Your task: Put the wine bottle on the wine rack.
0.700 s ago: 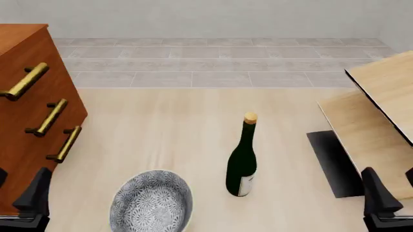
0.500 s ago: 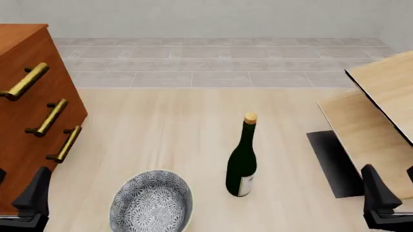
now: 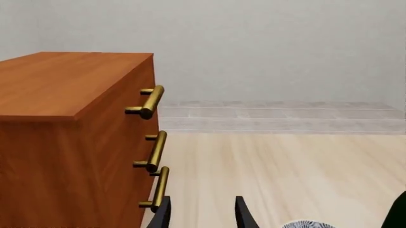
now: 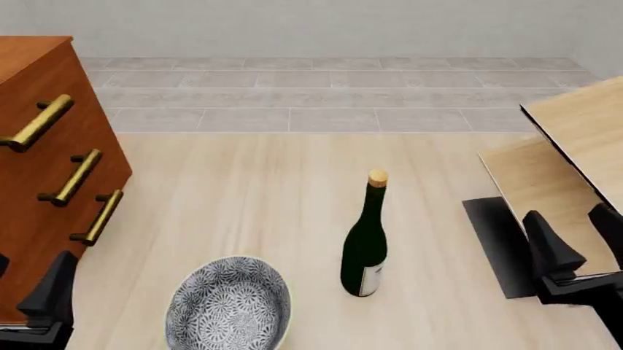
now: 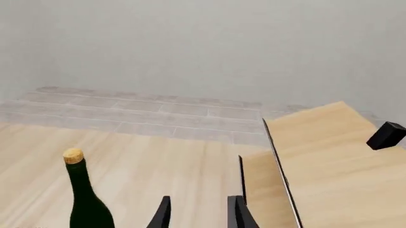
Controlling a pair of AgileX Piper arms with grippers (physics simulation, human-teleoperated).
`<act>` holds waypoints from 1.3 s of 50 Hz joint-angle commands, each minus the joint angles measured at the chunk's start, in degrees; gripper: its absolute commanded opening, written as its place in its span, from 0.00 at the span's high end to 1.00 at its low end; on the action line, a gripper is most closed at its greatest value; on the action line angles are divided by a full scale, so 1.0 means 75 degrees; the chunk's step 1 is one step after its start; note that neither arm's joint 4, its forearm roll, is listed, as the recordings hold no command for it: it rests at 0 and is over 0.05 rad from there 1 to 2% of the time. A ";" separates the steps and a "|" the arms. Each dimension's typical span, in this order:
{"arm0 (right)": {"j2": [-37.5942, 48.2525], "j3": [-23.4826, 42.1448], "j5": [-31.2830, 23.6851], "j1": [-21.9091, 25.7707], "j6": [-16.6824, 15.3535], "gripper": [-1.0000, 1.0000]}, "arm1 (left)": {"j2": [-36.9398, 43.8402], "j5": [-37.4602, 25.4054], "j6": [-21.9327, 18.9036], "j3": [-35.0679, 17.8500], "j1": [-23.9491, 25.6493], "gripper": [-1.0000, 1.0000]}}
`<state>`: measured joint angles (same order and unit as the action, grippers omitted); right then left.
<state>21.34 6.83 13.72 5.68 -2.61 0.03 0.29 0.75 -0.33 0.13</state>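
The wine bottle (image 4: pixel 365 244), dark green with a tan cork and a white label low down, stands upright at the middle of the table. It also shows in the right wrist view (image 5: pixel 84 202), and as a dark sliver in the left wrist view (image 3: pixel 398 214). The pale-wood wine rack (image 4: pixel 570 157) with its black base (image 4: pixel 498 244) rises at the right (image 5: pixel 317 161). My right gripper (image 4: pixel 576 235) (image 5: pixel 199 214) hangs open over the rack's near end, right of the bottle and apart from it. My left gripper (image 4: pixel 28 281) (image 3: pixel 201 216) stays open at the near left, holding nothing.
A reddish-brown drawer cabinet (image 4: pixel 44 175) (image 3: pixel 70 142) with brass handles (image 4: pixel 76 177) fills the left side. A grey patterned bowl (image 4: pixel 229 306) sits near the front edge, left of the bottle. A small black block (image 5: pixel 387 134) sticks up from the rack's upper board.
My right gripper has lifted and moved forward and slightly left, toward the rack's near end. The bottle, bowl and left gripper have stayed put.
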 commanded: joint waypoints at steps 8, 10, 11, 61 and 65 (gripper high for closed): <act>0.1396 0.0846 0.0344 0.1169 0.0105 0.00 | -0.0002 0.0037 -0.0022 0.0021 0.0025 0.00; 0.1369 0.0901 0.0258 0.1328 0.0090 0.00 | -0.0002 0.0017 -0.0021 0.0025 0.0031 0.00; 0.1400 0.0912 0.0272 0.1368 0.0099 0.00 | -0.0002 0.0012 -0.0020 0.0029 0.0041 0.00; 0.2707 0.1395 0.0625 0.3662 0.0303 0.00 | 0.0002 -0.0160 -0.0169 0.0042 -0.0015 0.00; 0.2872 0.1440 0.0687 0.3722 0.0299 0.00 | 0.0002 -0.0166 -0.0170 0.0041 0.0001 0.00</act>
<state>40.49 17.24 17.77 31.62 -0.78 0.05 -0.72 -0.44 -0.02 0.09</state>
